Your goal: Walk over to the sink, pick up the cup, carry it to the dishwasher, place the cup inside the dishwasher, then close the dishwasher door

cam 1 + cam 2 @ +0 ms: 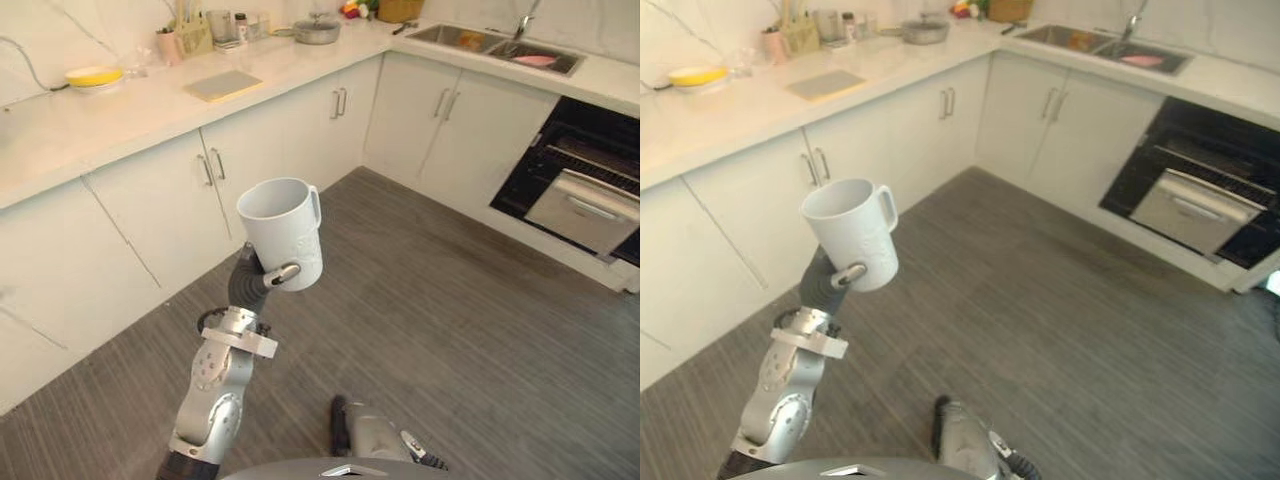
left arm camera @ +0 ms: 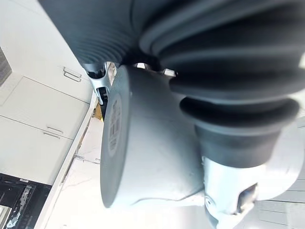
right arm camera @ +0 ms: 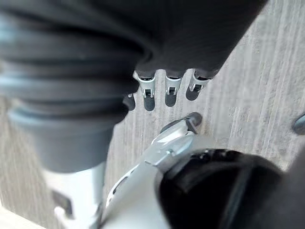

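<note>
L hand [image 1: 282,273] was curled round the white cup [image 1: 282,232], one silver finger wrapped across the lower wall and the dark ribbed cover just below and behind it. Cup was held upright, mouth up and handle on the R side, raised over the grey plank floor [image 1: 430,300], in front of the white cabinets [image 1: 160,210] and touching none of them. In L wrist view the cup's base [image 2: 114,138] and side sat tight against the hand.

R hand [image 3: 167,93] hung low over the floor with its fingers loose and roughly straight, thumb apart, nothing in it.

Dishwasher [image 1: 580,160] was at far R under the counter [image 1: 120,120], a dark opening with its light-grey door [image 1: 585,210] tilted outward, not closed. It was well apart from the cup. Couldn't tell what was inside.

Sink [image 1: 470,40] was set in the counter above and L of the dishwasher, with a tap [image 1: 520,25] behind it and sth pink in the R basin.

On the counter's L run: yellow bowl [image 1: 93,75], flat cutting board [image 1: 222,85], lidded pot [image 1: 316,30] near the corner. Small items at the back wall were too small to ID.
</note>
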Robot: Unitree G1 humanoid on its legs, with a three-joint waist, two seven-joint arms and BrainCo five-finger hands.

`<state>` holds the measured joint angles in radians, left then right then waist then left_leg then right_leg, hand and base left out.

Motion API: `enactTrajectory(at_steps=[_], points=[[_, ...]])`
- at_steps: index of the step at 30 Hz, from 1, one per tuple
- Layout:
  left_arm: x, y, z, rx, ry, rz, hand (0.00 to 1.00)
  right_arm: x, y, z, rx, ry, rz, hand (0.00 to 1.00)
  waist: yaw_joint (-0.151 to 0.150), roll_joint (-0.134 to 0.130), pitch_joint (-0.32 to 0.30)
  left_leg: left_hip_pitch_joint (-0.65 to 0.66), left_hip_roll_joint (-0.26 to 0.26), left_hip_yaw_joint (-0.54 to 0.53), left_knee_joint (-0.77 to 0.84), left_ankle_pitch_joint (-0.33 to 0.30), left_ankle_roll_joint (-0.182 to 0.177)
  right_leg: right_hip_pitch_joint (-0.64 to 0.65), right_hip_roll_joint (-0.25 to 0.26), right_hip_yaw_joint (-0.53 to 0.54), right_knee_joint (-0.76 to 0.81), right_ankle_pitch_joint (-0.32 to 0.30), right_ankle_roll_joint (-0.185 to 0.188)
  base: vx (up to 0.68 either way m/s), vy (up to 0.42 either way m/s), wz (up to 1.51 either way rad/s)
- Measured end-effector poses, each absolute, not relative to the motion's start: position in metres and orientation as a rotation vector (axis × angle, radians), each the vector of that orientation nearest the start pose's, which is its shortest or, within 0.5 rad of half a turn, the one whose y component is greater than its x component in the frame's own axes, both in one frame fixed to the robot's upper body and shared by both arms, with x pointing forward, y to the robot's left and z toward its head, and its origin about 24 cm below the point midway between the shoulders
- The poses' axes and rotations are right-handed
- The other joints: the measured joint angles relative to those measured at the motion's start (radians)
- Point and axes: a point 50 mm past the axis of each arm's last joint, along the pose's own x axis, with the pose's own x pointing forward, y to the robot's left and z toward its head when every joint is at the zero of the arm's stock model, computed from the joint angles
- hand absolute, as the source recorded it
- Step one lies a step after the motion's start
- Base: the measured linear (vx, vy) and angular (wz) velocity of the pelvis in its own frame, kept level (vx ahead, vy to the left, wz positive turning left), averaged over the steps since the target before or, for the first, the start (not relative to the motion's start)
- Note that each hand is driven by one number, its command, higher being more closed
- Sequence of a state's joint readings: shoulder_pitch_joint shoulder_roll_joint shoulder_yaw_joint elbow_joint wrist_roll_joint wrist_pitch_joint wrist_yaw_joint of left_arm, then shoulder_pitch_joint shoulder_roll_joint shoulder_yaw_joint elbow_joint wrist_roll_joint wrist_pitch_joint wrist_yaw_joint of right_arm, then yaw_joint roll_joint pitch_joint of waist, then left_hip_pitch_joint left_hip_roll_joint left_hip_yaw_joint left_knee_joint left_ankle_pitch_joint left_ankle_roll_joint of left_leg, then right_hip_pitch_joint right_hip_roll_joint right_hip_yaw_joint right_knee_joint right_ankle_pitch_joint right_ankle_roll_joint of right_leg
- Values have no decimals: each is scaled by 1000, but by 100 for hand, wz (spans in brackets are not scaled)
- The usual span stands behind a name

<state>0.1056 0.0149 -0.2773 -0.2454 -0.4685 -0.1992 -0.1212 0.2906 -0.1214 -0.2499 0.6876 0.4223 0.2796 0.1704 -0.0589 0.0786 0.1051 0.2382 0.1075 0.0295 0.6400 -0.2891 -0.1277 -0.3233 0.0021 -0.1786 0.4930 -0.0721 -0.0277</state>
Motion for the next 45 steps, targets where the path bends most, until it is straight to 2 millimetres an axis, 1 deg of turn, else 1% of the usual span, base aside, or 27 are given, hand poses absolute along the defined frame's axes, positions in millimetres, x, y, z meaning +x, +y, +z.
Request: enactTrajectory(at_steps=[1,2,3,5,8,9,11,13,15,16,18,20,21,22,24,26,29,31,32,33,34,35,39,41,42,43,45], points=[[222,93,95,-521,-313,-339,100,65,-228,-143,497,1080,-383,0,0,12,4,-86,36,0,192,179,-54,46,29,6,-5,-45,-12,644,-223,-25],[222,93,94,-522,-314,-339,100,69,-230,-141,480,1072,-394,0,2,12,9,-132,61,3,290,233,-66,73,46,9,-15,-68,-29,659,-182,-23],[221,90,95,-533,-320,-350,100,71,-232,-139,447,1060,-424,0,5,28,18,-215,103,16,464,233,-33,152,79,17,-44,-99,-50,616,-159,-37],[219,91,94,-523,-326,-361,100,74,-231,-139,425,1045,-470,0,30,14,22,-328,123,56,575,176,56,259,100,56,-95,-132,-79,582,-138,-55],[216,97,101,-508,-394,-388,100,104,-228,-129,450,917,-505,0,81,5,15,-523,127,138,408,64,101,394,108,144,-216,-135,-72,420,-62,-88],[214,100,103,-503,-416,-385,100,123,-225,-123,456,853,-497,0,94,-1,11,-554,113,162,188,53,101,424,107,199,-245,-135,-62,-48,-45,-109],[208,102,104,-497,-429,-388,100,150,-222,-113,464,753,-490,0,109,-18,6,-549,42,81,-281,125,73,467,90,289,-265,-171,-45,-145,-7,-122],[204,97,100,-507,-407,-406,100,165,-222,-106,456,701,-497,0,117,-35,2,-555,-5,-18,-427,209,63,503,67,360,-240,-242,-18,172,191,-115],[198,95,95,-496,-391,-424,100,163,-216,-109,468,705,-519,0,139,-63,-21,-535,-32,-8,-373,371,64,533,28,431,-175,-316,30,562,284,-111],[196,95,95,-466,-388,-452,100,158,-212,-112,483,719,-549,0,129,-103,-35,-543,-51,37,-261,299,85,524,-7,437,-91,-332,60,557,220,-49],[194,93,100,-445,-411,-505,100,147,-203,-118,523,747,-578,0,116,-145,-38,-536,-69,63,-150,182,101,490,-25,419,80,-302,103,562,240,-24],[194,88,107,-422,-439,-589,100,128,-196,-126,604,781,-646,0,118,-197,-32,-458,-105,93,-138,95,128,397,-63,365,344,-179,194,400,134,-25],[193,85,110,-422,-447,-623,100,120,-194,-131,620,804,-661,0,110,-199,-25,-383,-122,112,-164,51,149,299,-109,304,533,62,191,364,121,-49],[191,81,113,-430,-456,-643,100,116,-196,-133,618,811,-673,0,97,-185,-21,-294,-118,135,-209,25,162,209,-155,247,697,99,120,387,150,-56],[191,71,117,-423,-471,-684,100,107,-196,-135,598,817,-650,0,74,-154,-21,-184,-91,158,-287,10,157,75,-161,153,795,2,39,420,194,-47],[195,65,124,-419,-497,-709,100,103,-197,-135,595,807,-648,0,44,-132,-20,-109,-62,165,-351,9,142,-31,-143,64,717,-60,59,245,110,-18],[204,64,127,-405,-505,-703,100,102,-197,-133,585,781,-639,0,7,-117,-10,5,-33,174,-409,-7,95,-55,-144,-91,304,-79,41,-66,-41,-1],[205,67,123,-405,-489,-677,100,101,-196,-128,576,760,-616,0,14,-102,-2,67,-10,193,-385,-63,19,-2,-103,-85,-67,5,7,30,-36,-9],[204,69,120,-409,-479,-663,100,97,-194,-126,570,756,-604,0,8,-104,-4,95,-9,186,-342,-114,-11,40,-94,-42,-197,165,-16,218,-98,9],[205,69,116,-416,-462,-655,100,93,-197,-126,566,755,-613,0,5,-80,-3,109,17,183,-321,-139,-16,54,-71,-47,-181,196,-12,409,-108,5],[205,67,110,-436,-433,-639,100,100,-213,-118,512,707,-609,0,6,-23,-1,106,55,173,-287,-153,4,53,-36,-49,-150,161,-12,452,-138,-9],[206,67,111,-433,-437,-642,100,109,-219,-112,487,669,-596,0,3,-2,10,110,58,156,-273,-132,12,27,-43,-47,-65,102,-14,405,-119,-11],[205,69,113,-433,-463,-634,100,120,-206,-105,486,643,-551,0,2,-23,21,105,86,133,-107,-90,48,11,-54,-59,149,-111,-9,315,-182,8],[201,70,111,-440,-462,-627,100,127,-204,-98,484,609,-532,0,3,-15,13,25,138,117,97,-11,133,40,-20,-84,162,-174,-20,354,-149,-8],[200,69,110,-443,-464,-632,100,127,-203,-95,483,591,-537,0,6,9,7,-70,190,97,256,159,148,84,4,-109,125,-194,-18,505,-155,-7],[199,68,109,-447,-467,-638,100,126,-204,-94,473,589,-557,0,18,1,4,-149,232,92,365,366,150,143,32,-116,61,-196,-21,493,-147,-4],[201,68,109,-462,-475,-621,100,127,-213,-89,444,542,-634,0,35,-4,6,-325,233,88,547,266,132,233,56,-103,-35,-195,-38,446,-123,-4]])
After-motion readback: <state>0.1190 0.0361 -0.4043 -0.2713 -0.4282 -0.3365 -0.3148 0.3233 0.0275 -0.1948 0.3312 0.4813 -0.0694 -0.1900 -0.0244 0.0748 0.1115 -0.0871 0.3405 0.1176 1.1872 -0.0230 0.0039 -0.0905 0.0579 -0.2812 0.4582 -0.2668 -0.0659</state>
